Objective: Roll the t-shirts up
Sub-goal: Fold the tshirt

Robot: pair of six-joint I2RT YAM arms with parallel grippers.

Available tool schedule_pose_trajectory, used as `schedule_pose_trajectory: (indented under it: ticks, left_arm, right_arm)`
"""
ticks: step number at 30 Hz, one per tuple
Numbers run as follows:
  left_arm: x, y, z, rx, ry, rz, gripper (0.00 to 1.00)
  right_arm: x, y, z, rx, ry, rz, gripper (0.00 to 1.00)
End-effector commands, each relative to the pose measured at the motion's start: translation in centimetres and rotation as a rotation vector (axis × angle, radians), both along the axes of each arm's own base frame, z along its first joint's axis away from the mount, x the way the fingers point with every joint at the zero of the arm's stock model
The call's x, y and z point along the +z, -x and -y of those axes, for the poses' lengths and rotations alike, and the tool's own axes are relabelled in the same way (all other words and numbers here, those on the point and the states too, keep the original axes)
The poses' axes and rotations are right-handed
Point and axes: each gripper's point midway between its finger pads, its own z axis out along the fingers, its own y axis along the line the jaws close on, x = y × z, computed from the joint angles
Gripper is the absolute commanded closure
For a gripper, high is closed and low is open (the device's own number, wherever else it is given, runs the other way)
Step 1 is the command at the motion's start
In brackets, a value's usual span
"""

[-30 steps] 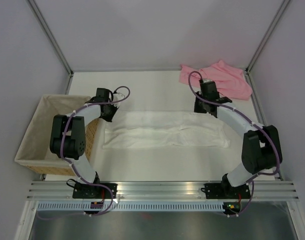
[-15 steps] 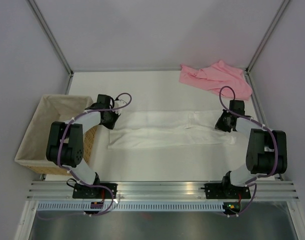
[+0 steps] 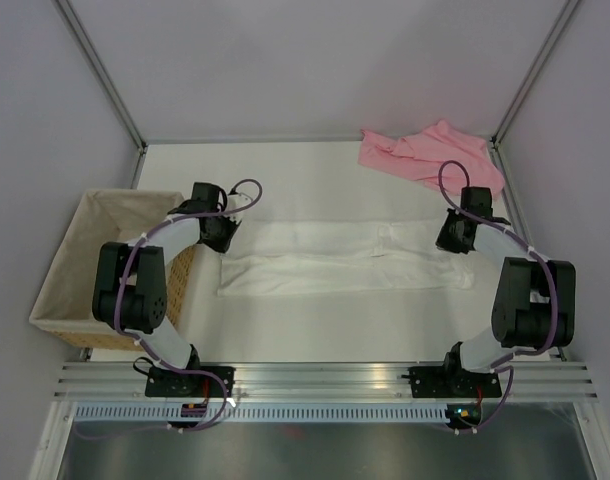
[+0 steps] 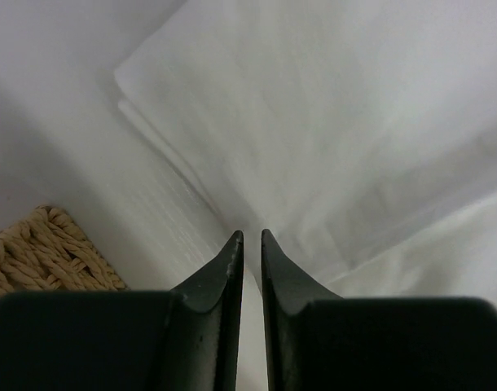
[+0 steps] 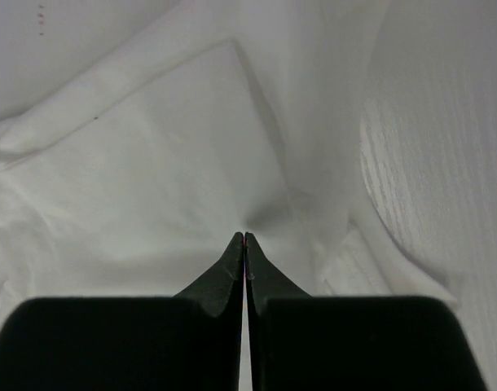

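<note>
The white t-shirt (image 3: 345,262) lies folded into a long flat band across the middle of the table. The pink t-shirt (image 3: 432,155) lies crumpled at the far right corner. My left gripper (image 3: 221,238) is at the band's left end. In the left wrist view (image 4: 248,235) its jaws stand a narrow gap apart over the flat cloth (image 4: 330,122). My right gripper (image 3: 451,240) is at the band's right end. In the right wrist view (image 5: 244,235) it is shut, with white cloth (image 5: 151,163) puckered at its tips.
A cloth-lined wicker basket (image 3: 85,262) stands at the left, close to my left arm, and its woven edge shows in the left wrist view (image 4: 45,252). Metal frame posts rise at the far corners. The table's rail runs along the near edge.
The right gripper swung down to the right end of the white t-shirt, while the left gripper stayed at the left end. The white band shifted slightly right and its ends changed shape.
</note>
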Motion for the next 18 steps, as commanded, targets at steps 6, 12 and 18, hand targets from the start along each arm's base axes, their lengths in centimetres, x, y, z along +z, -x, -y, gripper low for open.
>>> schedule_pose_trajectory:
  ticks: [6,12,18]
  left_arm:
    - [5.0,-0.1,3.2,-0.067,0.148,0.046,0.80]
    - [2.1,2.2,3.5,-0.075,0.125,-0.044,0.81]
    - [-0.8,3.4,1.9,-0.049,0.041,-0.105,0.81]
  right_arm:
    - [5.8,-1.5,-1.7,0.060,0.063,0.116,0.94]
    - [6.3,-1.7,-8.2,0.233,-0.009,0.158,0.95]
    - [5.3,-1.8,-14.4,0.414,-0.085,0.174,0.97]
